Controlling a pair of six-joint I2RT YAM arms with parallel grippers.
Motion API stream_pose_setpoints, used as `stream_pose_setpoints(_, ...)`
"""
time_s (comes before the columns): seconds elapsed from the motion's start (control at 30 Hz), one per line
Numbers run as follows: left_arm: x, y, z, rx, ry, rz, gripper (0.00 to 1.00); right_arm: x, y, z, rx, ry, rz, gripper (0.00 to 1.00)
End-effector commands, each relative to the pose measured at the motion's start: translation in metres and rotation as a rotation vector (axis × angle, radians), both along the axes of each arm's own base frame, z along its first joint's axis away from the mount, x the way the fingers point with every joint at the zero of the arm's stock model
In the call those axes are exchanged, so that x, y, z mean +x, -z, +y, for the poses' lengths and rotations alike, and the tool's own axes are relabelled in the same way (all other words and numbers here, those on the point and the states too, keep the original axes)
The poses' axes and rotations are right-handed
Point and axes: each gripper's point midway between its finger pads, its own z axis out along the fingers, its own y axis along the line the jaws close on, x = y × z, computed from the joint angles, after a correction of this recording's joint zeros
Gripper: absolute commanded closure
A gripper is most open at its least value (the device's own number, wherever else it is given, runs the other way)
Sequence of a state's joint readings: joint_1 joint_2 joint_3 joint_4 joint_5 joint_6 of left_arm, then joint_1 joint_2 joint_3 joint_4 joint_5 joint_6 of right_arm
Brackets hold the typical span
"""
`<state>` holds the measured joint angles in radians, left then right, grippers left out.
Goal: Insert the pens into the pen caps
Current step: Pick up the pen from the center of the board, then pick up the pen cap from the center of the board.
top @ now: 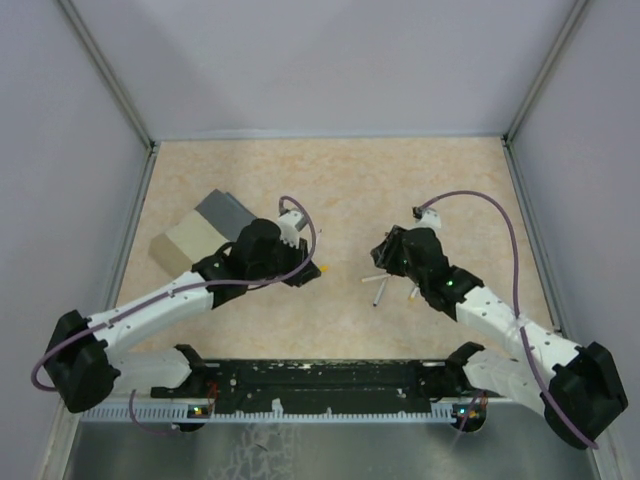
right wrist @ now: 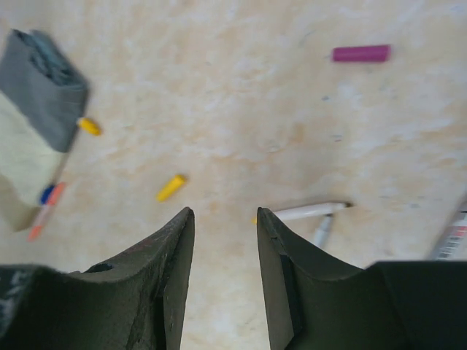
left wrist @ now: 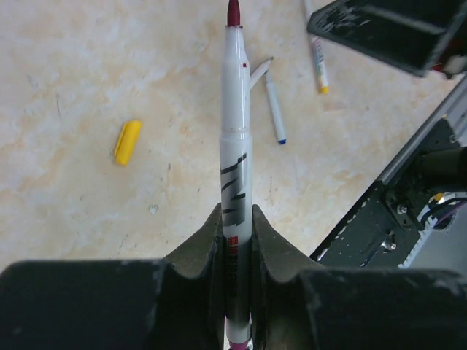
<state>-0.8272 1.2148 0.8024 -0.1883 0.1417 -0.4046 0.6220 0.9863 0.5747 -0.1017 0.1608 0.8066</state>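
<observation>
My left gripper (left wrist: 236,210) is shut on a white pen (left wrist: 235,124) with a dark red tip, pointing out over the table. A yellow cap (left wrist: 127,141) lies to its left on the table. Three more pens lie ahead: a blue-tipped pen (left wrist: 274,106), a yellow-tipped pen (left wrist: 318,65) and a third (left wrist: 257,73). My right gripper (right wrist: 225,211) is open and empty above the table. In its view a magenta cap (right wrist: 360,53) lies far right, a yellow cap (right wrist: 171,187) left of the jaws, and two pens (right wrist: 310,211) behind the right finger.
The beige box with a grey lid (top: 205,235) stands at the left behind my left arm (top: 160,300). Another yellow cap (right wrist: 90,126) and blue and orange pieces (right wrist: 45,203) lie beside it. The black rail (top: 320,378) runs along the near edge.
</observation>
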Motion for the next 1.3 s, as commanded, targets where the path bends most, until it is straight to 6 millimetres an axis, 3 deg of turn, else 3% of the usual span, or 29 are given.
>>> stream_pose_setpoints(0.0,0.003,-0.048,-0.010,-0.146,0.079,-0.188,1.00,0.014,-0.023,-0.051,-0.325,0.061,-0.129,0.60)
stream_pose_setpoints(0.13,-0.006,-0.072,-0.013,-0.252,0.141,-0.288,1.00,0.018,-0.030,-0.061,-0.503,-0.016,-0.153,0.58)
stream_pose_setpoints(0.33,-0.014,-0.091,-0.010,-0.244,0.190,-0.319,1.00,0.019,-0.031,-0.053,-0.690,-0.242,-0.138,0.54)
stream_pose_setpoints(0.6,-0.015,-0.103,0.000,-0.208,0.188,-0.362,1.00,0.033,-0.006,-0.049,-0.861,-0.387,0.023,0.52)
stream_pose_setpoints(0.73,-0.014,-0.099,0.004,-0.169,0.188,-0.359,1.00,0.055,-0.006,-0.051,-0.848,-0.268,0.046,0.52)
stream_pose_setpoints(0.9,-0.004,-0.086,0.015,-0.072,0.141,-0.353,1.00,0.083,-0.014,-0.048,-0.666,0.011,0.054,0.52)
stream_pose_setpoints(1.0,-0.002,-0.077,0.024,-0.034,0.120,-0.363,1.00,0.094,-0.013,-0.041,-0.532,0.128,0.079,0.53)
stream_pose_setpoints(1.13,-0.002,-0.051,0.039,0.019,0.076,-0.350,1.00,0.105,-0.004,-0.047,-0.430,0.336,0.161,0.53)
stream_pose_setpoints(1.27,-0.005,-0.051,0.040,0.010,0.076,-0.338,1.00,0.113,0.002,-0.053,-0.359,0.526,0.260,0.54)
